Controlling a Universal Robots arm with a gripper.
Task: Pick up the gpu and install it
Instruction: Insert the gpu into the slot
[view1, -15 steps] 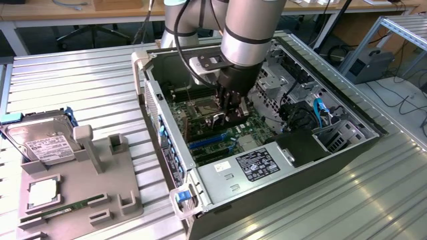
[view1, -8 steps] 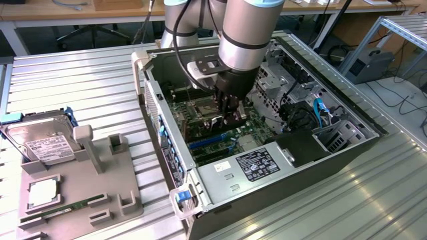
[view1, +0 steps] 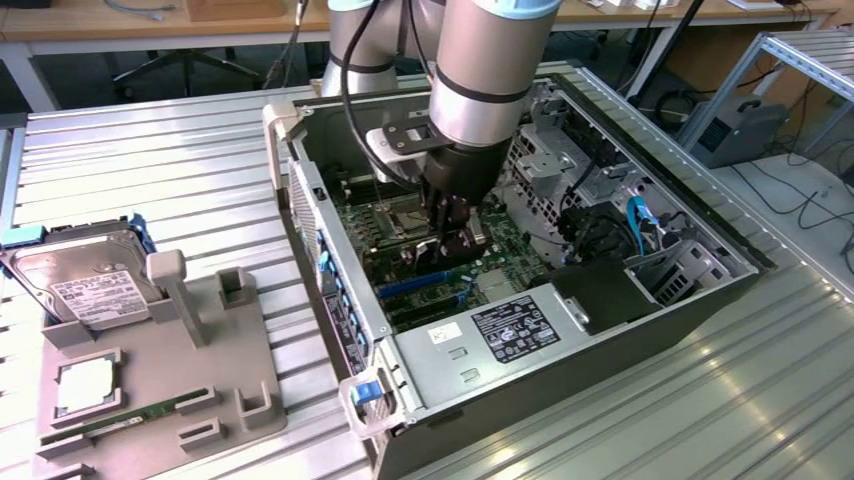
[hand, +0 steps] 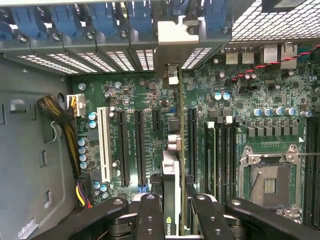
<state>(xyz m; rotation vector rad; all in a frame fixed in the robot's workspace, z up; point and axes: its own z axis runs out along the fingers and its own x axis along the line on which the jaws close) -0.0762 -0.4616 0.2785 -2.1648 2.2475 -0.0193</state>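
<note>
Exterior view: the arm reaches down into the open computer case (view1: 587, 400) on the counter (view1: 160, 170), and its jaws are closed partway, pinching the gpu (view1: 451, 246) low over the motherboard (view1: 387, 215). Wrist view: the gpu (hand: 171, 200) stands on edge between the two fingers (hand: 150, 215). Its long axis runs straight away from the jaws, parallel to the black expansion slots (hand: 123, 147). Its silver bracket (hand: 172, 47) leads, right up at the rear slot openings. Whether the card's edge sits in a slot, I can't tell.
</note>
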